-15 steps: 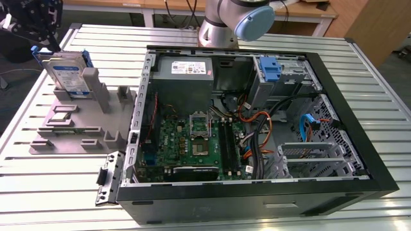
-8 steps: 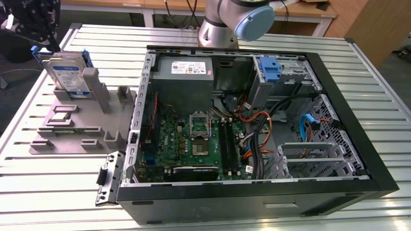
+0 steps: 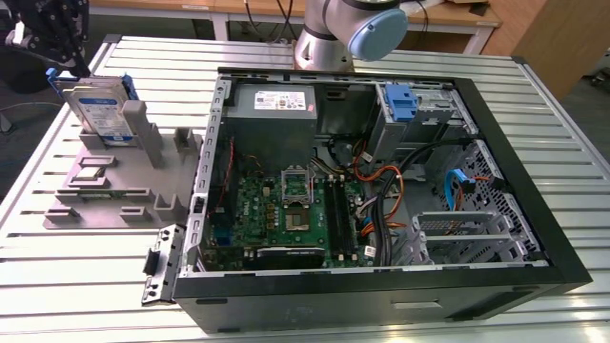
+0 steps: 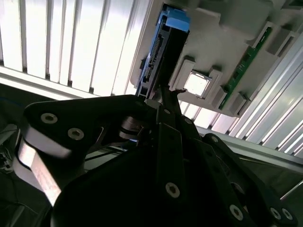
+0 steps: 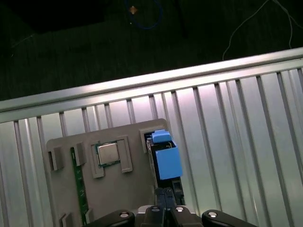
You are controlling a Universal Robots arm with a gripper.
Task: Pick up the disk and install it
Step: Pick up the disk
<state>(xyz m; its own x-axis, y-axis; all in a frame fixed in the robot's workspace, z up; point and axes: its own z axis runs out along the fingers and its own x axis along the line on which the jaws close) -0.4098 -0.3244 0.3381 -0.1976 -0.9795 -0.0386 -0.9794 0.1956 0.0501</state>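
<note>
1. Exterior view puts the claw [image 3: 68, 66] directly over the disk [image 3: 97, 108]. The disk stands on edge in a slot of the grey holder [image 3: 105, 196]. The claw meets the disk's upper edge near its middle, not at a corner.
2. The claw is closed, but I cannot tell whether it is clamped on the disk or closed beside it. In both wrist views its tip is near the middle of the disk's edge.
3. A hold far off-centre could let the disk swing or slip once it is lifted clear.
4. The slot walls sit well beneath the claw. A pull that is not straight could wedge the disk, and could drag the holder along if nothing fastens it down.
5. A processor chip [image 5: 108, 153] and a memory stick [image 5: 79, 187] rest in the holder just beside the claw. A jolt might unseat them.
6. The open computer case [image 3: 533, 243] lies well away from the claw. Its loose cables [image 3: 381, 207] run near the bays, so the disk's bracket could snag on them.
</note>
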